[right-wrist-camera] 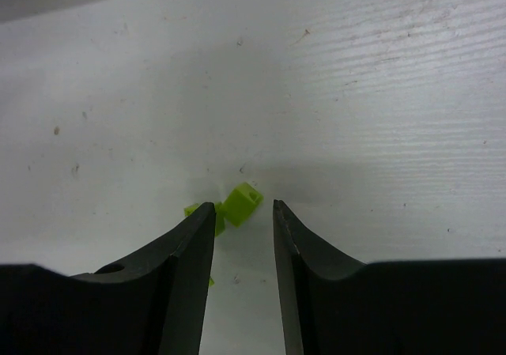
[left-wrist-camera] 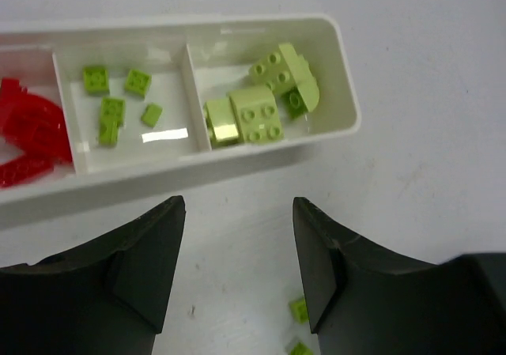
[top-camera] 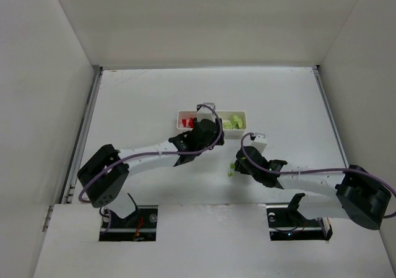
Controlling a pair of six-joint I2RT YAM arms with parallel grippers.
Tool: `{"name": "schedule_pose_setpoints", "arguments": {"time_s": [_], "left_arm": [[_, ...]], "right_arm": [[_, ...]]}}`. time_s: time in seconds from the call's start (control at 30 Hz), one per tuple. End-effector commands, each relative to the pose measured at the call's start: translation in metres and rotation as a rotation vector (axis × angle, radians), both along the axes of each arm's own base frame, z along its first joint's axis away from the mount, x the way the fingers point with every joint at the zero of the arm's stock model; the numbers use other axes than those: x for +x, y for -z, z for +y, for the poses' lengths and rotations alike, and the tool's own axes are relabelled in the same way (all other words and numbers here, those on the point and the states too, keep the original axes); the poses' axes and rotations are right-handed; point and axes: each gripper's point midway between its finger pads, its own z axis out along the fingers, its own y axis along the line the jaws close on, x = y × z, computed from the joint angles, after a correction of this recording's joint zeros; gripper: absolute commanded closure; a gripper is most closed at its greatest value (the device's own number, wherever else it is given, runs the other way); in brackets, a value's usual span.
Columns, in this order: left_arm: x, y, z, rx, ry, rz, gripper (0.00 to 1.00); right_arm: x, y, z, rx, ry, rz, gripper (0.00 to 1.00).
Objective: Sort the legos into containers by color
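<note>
The white tray (top-camera: 178, 114) lies at the table's middle; in the left wrist view (left-wrist-camera: 340, 70) its left section holds red legos (left-wrist-camera: 28, 134), the middle several small green legos (left-wrist-camera: 118, 106), the right larger green ones (left-wrist-camera: 265, 102). My left gripper (left-wrist-camera: 239, 213) is open and empty, just in front of the tray. Two loose green legos (left-wrist-camera: 298, 309) lie by its right finger. My right gripper (right-wrist-camera: 243, 209) is open, low over the table, its tips just behind a small green lego (right-wrist-camera: 242, 202); another green lego (right-wrist-camera: 192, 209) peeks from behind the left finger. These loose legos show in the top view (top-camera: 231, 168).
White walls enclose the table on three sides. The two arm bases sit at the near edge, with the left arm (top-camera: 142, 157) reaching to the tray and the right arm (top-camera: 309, 179) lying low across the front right.
</note>
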Motion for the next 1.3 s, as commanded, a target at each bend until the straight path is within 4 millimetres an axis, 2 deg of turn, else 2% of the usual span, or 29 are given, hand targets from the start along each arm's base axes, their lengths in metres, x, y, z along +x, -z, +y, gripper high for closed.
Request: {"name": "schedule_pose_setpoints", "arguments": {"time_s": [0.0,0.17,0.27,0.37,0.47,0.67,0.73,0.9,1.07,1.27], "left_arm": [[-0.025,0.005,0.014,0.012,-0.003,-0.045,0.47],[-0.073,0.031,0.016,0.034,0.094,-0.055,0.47],[-0.091,0.040,0.009,0.040,0.151,-0.048,0.46],[-0.105,0.044,-0.002,0.041,0.207,-0.047,0.44],[-0.115,0.043,-0.015,0.056,0.267,-0.054,0.44],[-0.134,0.049,-0.031,0.064,0.360,-0.070,0.43],[-0.140,0.051,-0.035,0.050,0.381,-0.072,0.43],[-0.153,0.055,-0.047,0.039,0.433,-0.075,0.44],[-0.150,0.070,-0.054,0.071,0.439,-0.068,0.47],[-0.143,0.081,-0.061,0.091,0.428,-0.066,0.53]], "right_arm": [[0.006,-0.007,0.010,0.022,0.002,-0.013,0.60],[0.008,-0.005,0.011,0.019,0.010,-0.010,0.67],[0.009,-0.005,0.010,0.017,0.021,-0.014,0.70],[0.011,-0.004,0.010,-0.002,0.020,-0.014,0.68],[0.014,-0.004,0.009,-0.014,0.026,-0.013,0.63],[0.019,-0.001,0.006,-0.047,0.037,-0.019,0.82],[0.020,-0.005,0.005,-0.051,0.034,-0.032,0.84],[0.030,-0.034,-0.009,-0.014,0.063,-0.103,0.84],[0.041,-0.064,-0.020,0.042,0.083,-0.172,0.84],[0.047,-0.078,-0.023,0.074,0.081,-0.207,0.83]]}}
